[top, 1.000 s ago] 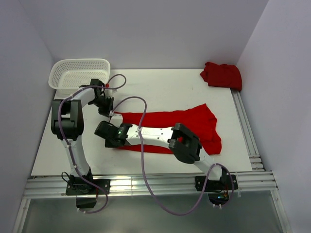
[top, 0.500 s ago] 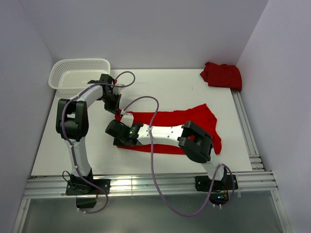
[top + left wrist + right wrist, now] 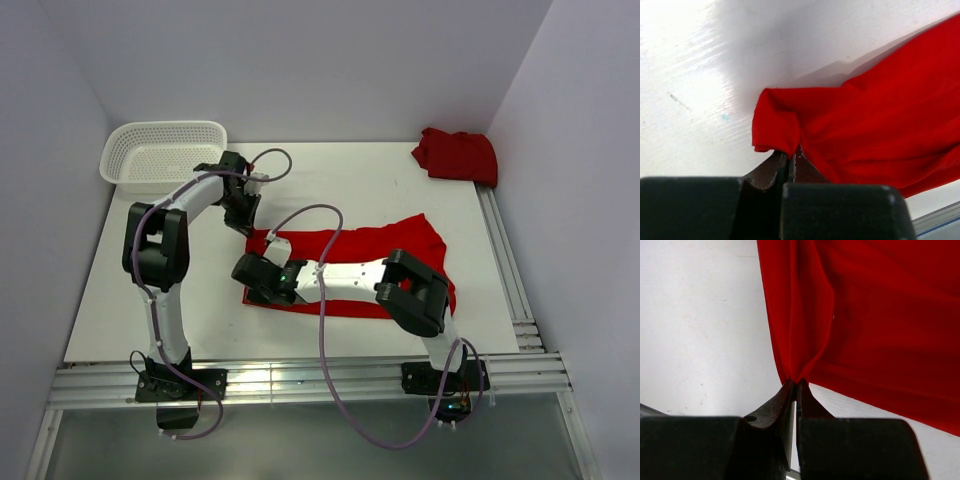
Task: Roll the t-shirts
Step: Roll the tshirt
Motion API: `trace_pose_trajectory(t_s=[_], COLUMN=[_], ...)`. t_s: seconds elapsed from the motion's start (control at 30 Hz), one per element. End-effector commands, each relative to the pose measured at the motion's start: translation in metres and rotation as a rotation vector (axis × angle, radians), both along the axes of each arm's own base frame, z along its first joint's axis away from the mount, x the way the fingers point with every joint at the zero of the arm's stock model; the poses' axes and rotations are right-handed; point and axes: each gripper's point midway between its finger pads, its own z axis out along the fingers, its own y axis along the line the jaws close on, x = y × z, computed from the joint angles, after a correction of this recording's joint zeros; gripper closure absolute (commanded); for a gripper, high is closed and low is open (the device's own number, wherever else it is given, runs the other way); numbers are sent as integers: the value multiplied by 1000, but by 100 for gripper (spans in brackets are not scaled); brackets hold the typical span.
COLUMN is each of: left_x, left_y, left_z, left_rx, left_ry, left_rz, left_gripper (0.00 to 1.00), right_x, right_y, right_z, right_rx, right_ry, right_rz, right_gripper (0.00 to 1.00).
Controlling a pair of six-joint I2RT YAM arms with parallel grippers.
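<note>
On wrist cams: L fingers (image 3: 771, 169), R fingers (image 3: 776, 401) pinch t-shirt (image 3: 865, 115) edge tight; top cam hides grip.

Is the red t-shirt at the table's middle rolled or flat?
Flat: the t-shirt lies as a long strip; left gripper and right gripper pinch its left end.

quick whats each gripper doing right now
left gripper: shut, pinching a corner of the spread t-shirt
right gripper: shut, pinching the same t-shirt's edge
</note>
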Motion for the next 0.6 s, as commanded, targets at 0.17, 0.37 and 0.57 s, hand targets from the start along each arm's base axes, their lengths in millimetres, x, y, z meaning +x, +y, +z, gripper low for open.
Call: trace_pose_trajectory(t_s=[0.17, 0.37, 0.57], left_x=[16, 16, 15], left_y=[-16, -23, -35], left_z=[13, 24, 45], left_rx=[-2, -33, -107], left_ry=[-74, -97, -129], left_rz=[-28, -53, -108], left_gripper=[84, 60, 42], right_x=[1, 0, -1], right_y=[-9, -13, -17], right_z=[12, 7, 1], right_rx=[65, 74, 81], right_ry=[-7, 3, 12], right_rz=[-68, -96, -124], right_gripper=[100, 100, 100])
